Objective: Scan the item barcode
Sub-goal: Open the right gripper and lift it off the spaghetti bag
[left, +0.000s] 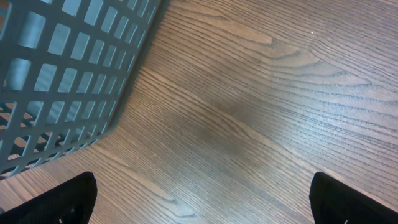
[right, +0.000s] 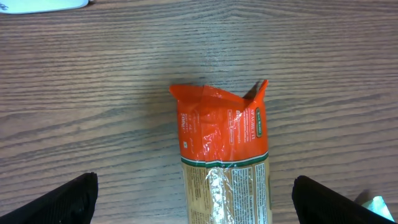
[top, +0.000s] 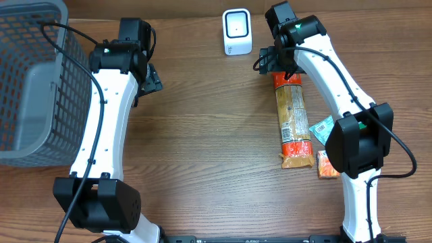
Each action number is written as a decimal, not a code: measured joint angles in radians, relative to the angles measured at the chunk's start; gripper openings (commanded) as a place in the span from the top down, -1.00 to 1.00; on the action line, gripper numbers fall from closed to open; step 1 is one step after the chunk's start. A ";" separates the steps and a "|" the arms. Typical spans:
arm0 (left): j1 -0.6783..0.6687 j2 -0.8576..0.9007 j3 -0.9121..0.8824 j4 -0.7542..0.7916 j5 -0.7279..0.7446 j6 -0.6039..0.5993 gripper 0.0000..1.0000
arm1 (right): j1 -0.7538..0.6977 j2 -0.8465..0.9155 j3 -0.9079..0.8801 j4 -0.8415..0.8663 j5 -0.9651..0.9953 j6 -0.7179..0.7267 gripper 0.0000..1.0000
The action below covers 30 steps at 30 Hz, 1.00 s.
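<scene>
A long spaghetti packet (top: 291, 118), clear with orange ends, lies lengthwise on the wooden table. The white barcode scanner (top: 237, 32) stands at the back, left of the packet's far end. My right gripper (top: 277, 64) hovers open over that far orange end. In the right wrist view the packet (right: 224, 162) runs between the wide-apart fingertips (right: 68, 199), touching neither, with my right gripper (right: 196, 199) centred on it. My left gripper (top: 150, 77) is open over bare wood beside the basket. Nothing lies between its fingers in the left wrist view, around my left gripper (left: 202, 199).
A grey mesh basket (top: 30, 81) fills the far left, and its wall (left: 62, 74) stands close to the left gripper. A green packet (top: 322, 126) and a small orange packet (top: 327, 164) lie right of the spaghetti. The scanner's edge (right: 43, 4) shows at the top left.
</scene>
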 measured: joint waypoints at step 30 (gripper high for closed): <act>0.000 0.000 0.000 0.000 0.000 0.000 -1.00 | 0.246 -0.761 -0.008 0.018 0.014 0.002 -1.00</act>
